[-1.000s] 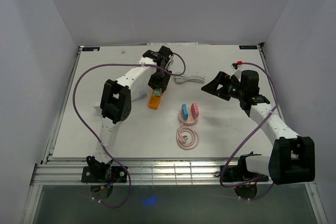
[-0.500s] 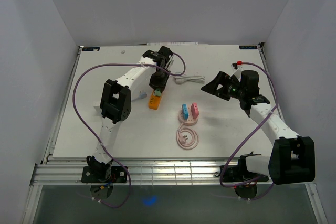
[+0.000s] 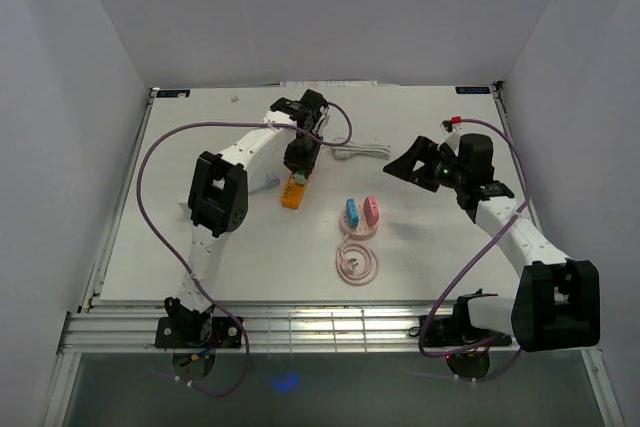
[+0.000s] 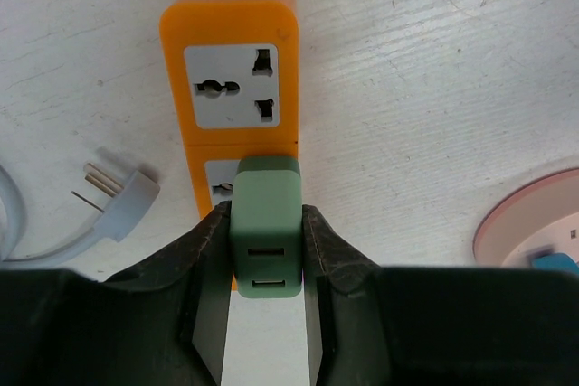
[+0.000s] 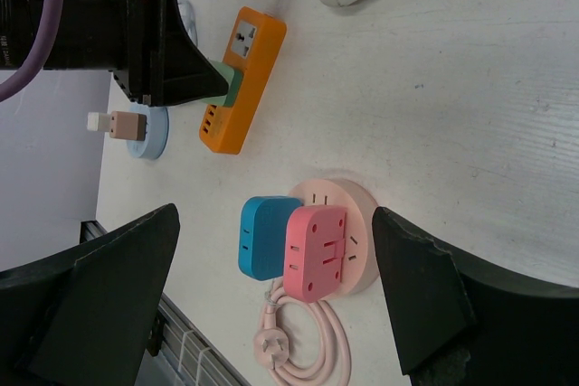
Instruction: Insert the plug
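Left jaws are closed on the green plug (image 4: 265, 201), one finger (image 4: 210, 243) flat against each side, gripping it near its USB end. The plug sits on the orange power strip (image 4: 231, 70), over the second socket, with the first socket beyond it uncovered. We can't tell if its pins are fully in. The strip lies flat on the bench (image 3: 450, 257), toward the far left-centre. A loose white three-pin plug (image 4: 119, 201) lies just beside the strip, not touching it. Right jaws hang spread wide, holding nothing, well apart from the strip and above the bench on the right. Near the middle of the bench we see a round pink hub (image 5: 364, 255) carrying a blue adapter (image 5: 262, 237) and a pink adapter (image 5: 317, 250) side by side, with a coiled pink cord (image 5: 303, 345) next to it.
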Robot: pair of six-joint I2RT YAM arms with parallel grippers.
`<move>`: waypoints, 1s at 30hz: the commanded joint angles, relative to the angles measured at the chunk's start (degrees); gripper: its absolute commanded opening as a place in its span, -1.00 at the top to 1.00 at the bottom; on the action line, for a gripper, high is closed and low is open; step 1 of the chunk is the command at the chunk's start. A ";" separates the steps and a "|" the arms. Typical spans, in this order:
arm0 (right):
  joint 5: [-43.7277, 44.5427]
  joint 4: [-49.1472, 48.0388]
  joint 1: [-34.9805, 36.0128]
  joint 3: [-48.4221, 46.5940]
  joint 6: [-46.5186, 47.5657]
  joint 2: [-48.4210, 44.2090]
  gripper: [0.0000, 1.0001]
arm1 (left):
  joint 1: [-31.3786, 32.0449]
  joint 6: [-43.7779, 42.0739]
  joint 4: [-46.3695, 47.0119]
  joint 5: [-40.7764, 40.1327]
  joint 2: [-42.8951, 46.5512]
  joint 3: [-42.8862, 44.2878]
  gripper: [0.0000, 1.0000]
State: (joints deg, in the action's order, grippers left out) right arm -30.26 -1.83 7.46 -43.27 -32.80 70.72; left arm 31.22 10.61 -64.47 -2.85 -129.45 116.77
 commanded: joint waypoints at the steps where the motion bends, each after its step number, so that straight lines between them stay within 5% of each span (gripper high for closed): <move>1: -0.94 -1.60 -0.35 0.02 0.19 -1.46 -0.85 | -0.11 0.90 1.52 1.71 4.46 -4.26 0.99; 6: -1.29 -1.87 -0.35 0.29 0.36 -1.02 -0.85 | -0.11 1.69 5.22 1.80 7.01 -11.39 0.89; 7: -1.38 -1.87 -0.35 0.20 0.45 -1.02 -0.85 | -0.02 1.61 5.32 1.88 7.10 -11.39 0.47; 8: -1.38 -1.87 -0.35 0.03 0.45 -1.02 -0.84 | -0.11 1.52 5.32 1.89 7.19 -10.87 0.29; 11: -1.38 -1.78 -0.35 -0.33 0.54 -0.93 -0.85 | -0.11 1.43 5.41 1.10 7.72 -9.29 0.04; 19: -1.56 -1.34 -0.26 -1.38 0.63 -0.67 -0.85 | -0.11 0.29 0.40 -0.40 4.82 1.26 -0.28; 30: -1.12 0.33 -0.35 -2.88 2.73 -0.05 -0.86 | -0.11 0.99 1.09 -2.95 11.05 -2.33 -0.76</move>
State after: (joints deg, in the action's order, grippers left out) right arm -30.68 -1.56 7.46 -43.46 -32.21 70.72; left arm 31.20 11.18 -63.59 -3.99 -124.86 116.46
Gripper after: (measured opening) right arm 0.924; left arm 0.863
